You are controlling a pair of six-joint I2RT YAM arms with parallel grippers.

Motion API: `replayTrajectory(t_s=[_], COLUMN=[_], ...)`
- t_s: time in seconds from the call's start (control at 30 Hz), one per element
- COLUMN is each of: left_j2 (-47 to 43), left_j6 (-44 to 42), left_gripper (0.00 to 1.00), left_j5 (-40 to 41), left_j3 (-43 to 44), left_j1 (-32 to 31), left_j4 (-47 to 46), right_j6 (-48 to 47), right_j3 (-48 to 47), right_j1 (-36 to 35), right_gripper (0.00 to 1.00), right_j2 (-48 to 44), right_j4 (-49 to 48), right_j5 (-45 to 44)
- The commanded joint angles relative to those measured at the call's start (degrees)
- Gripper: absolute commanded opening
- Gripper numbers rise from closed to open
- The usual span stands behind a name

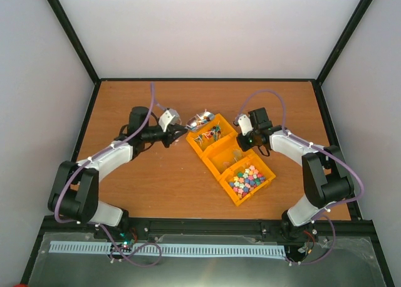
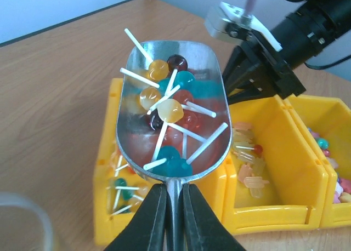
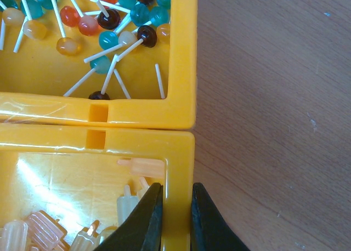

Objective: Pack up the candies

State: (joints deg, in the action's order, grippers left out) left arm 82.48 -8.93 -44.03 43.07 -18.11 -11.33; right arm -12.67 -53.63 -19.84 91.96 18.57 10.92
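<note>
White walls in a black frame enclose a brown wooden table, on which three yellow bins sit in a diagonal row, side against side. Landmark: the middle bin, which holds pale translucent pieces. My right gripper is closed on the side wall of the middle bin, one finger inside and one outside. The candies, a heap of tiny pastel pieces, lie in the near bin, which touches the middle bin on the side toward my bases. The far bin, touching the middle bin on the opposite side, holds lollipops. Above it my left gripper is clamped on the handle of a metal scoop loaded with more lollipops. Judgement: the candies are light, hard and loose, so they should roll and scatter readily. They look too small to pinch singly between my fingers, so I would gather them with the scoop, held by its handle and kept level. The smooth table would let a spilled piece run far from the middle bin
</note>
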Motion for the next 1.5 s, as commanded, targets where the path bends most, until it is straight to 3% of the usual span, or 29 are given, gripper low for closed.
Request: replayTrajectory(t_s=[0.0,0.4,0.57,1.47], left_j2=[-3.47,-11.71,-12.61,-7.37], left_j6=[-4.0,-17.82,-24.63,-33.72], left_gripper=[0.01,0.01,0.01,0.01], left_j5=[-2.93,-5.11,-5.48,4.21], left_j3=[5.23,14.83,16.28,22.78], left_j1=[4.46,18.39,23.27,24.34], left_j4=[12.79,43.09,51.67,58.52], right_j6=[-0.52,-0.26,-0.06,-0.33], right_j3=[-0.57,-1.26,-1.48,-1.81], right_j1=[1.09,1.2,1.21,1.2], right_gripper=[0.03,0.03,0.03,0.03], right_j2=[1.04,1.89,1.75,2.05], right_j4=[-1.17,-1.08,-0.99,-0.73], right_j5=[-2.19,-1.31,-1.02,-0.46])
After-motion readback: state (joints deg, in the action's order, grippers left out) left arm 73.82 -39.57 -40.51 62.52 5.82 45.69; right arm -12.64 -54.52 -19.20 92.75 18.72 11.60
